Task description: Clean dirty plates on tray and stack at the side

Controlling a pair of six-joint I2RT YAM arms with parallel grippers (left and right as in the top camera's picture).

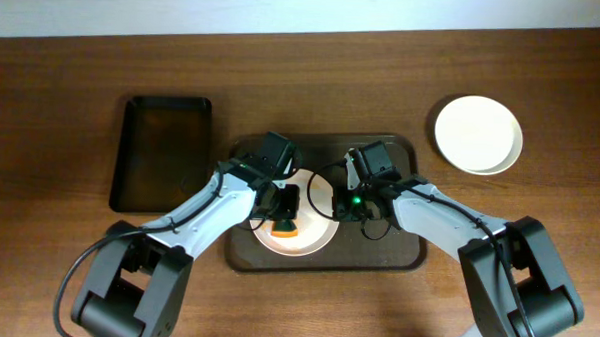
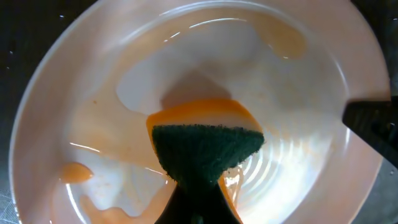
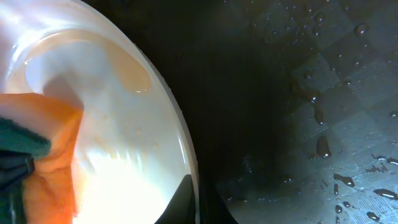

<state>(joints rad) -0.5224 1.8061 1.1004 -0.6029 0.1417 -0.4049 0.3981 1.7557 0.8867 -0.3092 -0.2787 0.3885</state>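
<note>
Pressing into the sauce-smeared dirty plate (image 2: 298, 93) mid brown tray (image 1: 397, 247), the left end effector (image 2: 196, 190) is clamped tight on an orange-green sponge (image 2: 208, 146). Right end effector (image 3: 198, 199) is closed, pinching that plate's rim at 3 o'clock. Clean plates (image 1: 478, 133) sit stacked on the bench at 2 o'clock, black tray (image 1: 160, 154) at 10.

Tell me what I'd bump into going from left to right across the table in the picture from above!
Black tray → brown tray with the dirty plate on it → clean white plate.
</note>
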